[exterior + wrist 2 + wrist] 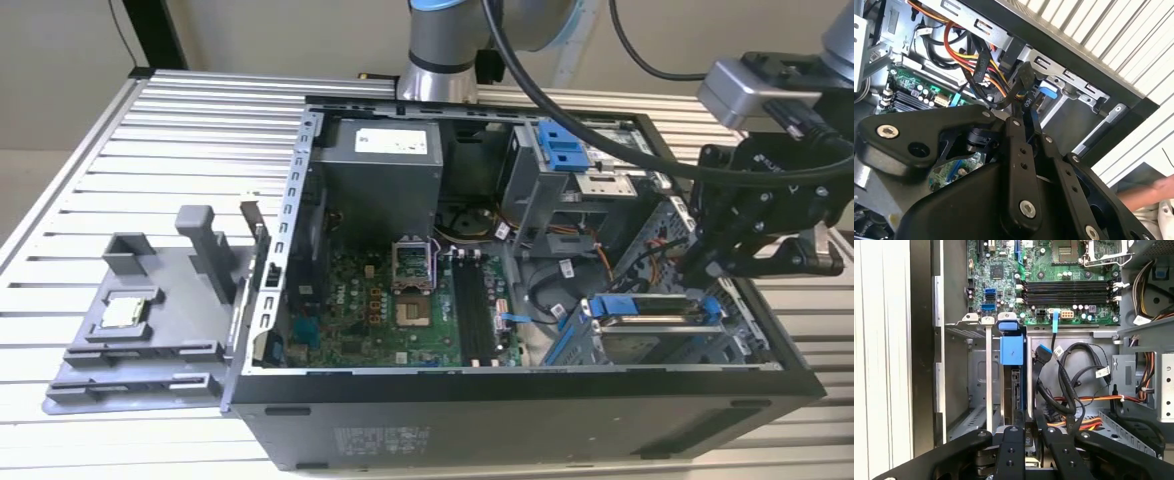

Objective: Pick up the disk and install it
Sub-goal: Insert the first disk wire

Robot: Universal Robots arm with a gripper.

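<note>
Standing on edge inside the open computer case (534, 425), the disk (650, 310) is where we begin. In the first wrist view we see it end-on (1015, 390), a dark slab in its thin blue frame. It is slotted between the thin metal walls of the drive bay (989, 385), with a blue tab (1013, 350) at its far end. That bay sits in the case's corner toward the exterior view's right.

We find the gripper (707, 272) reaching down into that same corner of the case. Its black fingers (1010, 445) are drawn in close just short of the disk's near end, holding nothing. In the second wrist view the gripper (1026, 107) points at the bay's metal frame, with a black cable plug (1023, 82) just beside its tips.

Just beside the bay, deeper in the case, we see a loose bundle of black, orange and yellow cables (1074, 395). Beyond them the green motherboard (400, 300) covers the case's floor, its memory slots (1064, 287) lying nearest the bay. A grey power supply (380, 150) fills the case's far end, and next to it is a second cage with blue fittings (563, 150).

Outside the case, toward the exterior view's left, a grey holder (94, 385) rests against the case wall and carries a small square chip (127, 312). Case and holder both sit on a slatted metal table (80, 180).
</note>
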